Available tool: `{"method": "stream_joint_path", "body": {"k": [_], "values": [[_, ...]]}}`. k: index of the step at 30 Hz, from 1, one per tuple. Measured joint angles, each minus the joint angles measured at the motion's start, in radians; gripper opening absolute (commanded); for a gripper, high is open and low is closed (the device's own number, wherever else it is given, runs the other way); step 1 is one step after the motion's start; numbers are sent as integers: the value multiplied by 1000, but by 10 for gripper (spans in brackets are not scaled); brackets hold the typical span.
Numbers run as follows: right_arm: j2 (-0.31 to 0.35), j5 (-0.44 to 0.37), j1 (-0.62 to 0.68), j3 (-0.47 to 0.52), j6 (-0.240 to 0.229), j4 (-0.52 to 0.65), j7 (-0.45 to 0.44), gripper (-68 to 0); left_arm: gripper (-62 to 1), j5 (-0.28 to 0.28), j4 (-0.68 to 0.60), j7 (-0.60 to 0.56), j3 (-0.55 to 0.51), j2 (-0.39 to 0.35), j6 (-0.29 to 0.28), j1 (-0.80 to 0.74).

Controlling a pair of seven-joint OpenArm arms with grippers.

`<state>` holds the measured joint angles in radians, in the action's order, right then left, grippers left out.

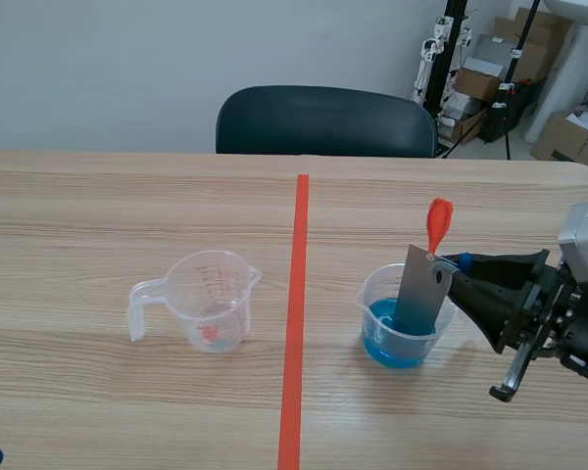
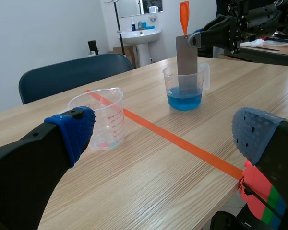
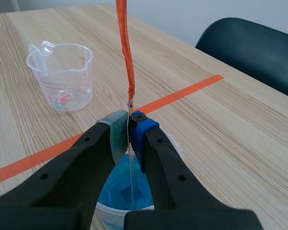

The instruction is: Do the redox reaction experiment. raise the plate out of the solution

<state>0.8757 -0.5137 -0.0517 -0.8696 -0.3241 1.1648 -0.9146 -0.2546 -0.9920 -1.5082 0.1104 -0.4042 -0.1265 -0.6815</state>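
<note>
My right tool [image 3: 129,125] is clamped shut on the plate [image 1: 421,289], its pads pinching the upper edge just under the orange tab [image 1: 438,223] that sticks straight up. The plate stands nearly upright in the beaker [image 1: 370,292], leaning toward its right rim, with its lower end down in the blue solution [image 1: 392,341]. Above the plate and tab I see open air, with nothing overhanging. The beaker sits right of the orange tape line [image 1: 296,313], about midway between the near and far edges of the counter [image 1: 98,215]. My right arm fills the space between the beaker and the counter's right edge. Left of the tape line, well apart from the beaker, stands a clear measuring cup [image 1: 211,299] with its handle pointing left and a small reddish spot at its bottom. Bare wood lies between the two vessels. My left tool [image 2: 163,132] hangs low at the near left corner with its fingers spread wide and nothing between them, the measuring cup ahead of it. A dark chair [image 1: 323,119] is tucked against the far edge, and boxes and stands [image 1: 490,69] crowd the floor beyond the far right corner.
</note>
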Motion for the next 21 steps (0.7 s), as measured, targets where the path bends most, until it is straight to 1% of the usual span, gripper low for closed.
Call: {"method": "stream_joint_path", "body": {"k": [9,14,18,21], "values": [[0,0,0,0,0,0,0,-671,-7,0,0,0,0,0,0,0],[0,-1,0,0,0,0,-51,-671,-7,0,0,0,0,0,0,0],[0,-1,0,0,0,0,-57,-671,-7,0,0,0,0,0,0,0],[0,-1,0,0,-1,0,-76,-671,-35,0,0,0,0,0,0,0]]}}
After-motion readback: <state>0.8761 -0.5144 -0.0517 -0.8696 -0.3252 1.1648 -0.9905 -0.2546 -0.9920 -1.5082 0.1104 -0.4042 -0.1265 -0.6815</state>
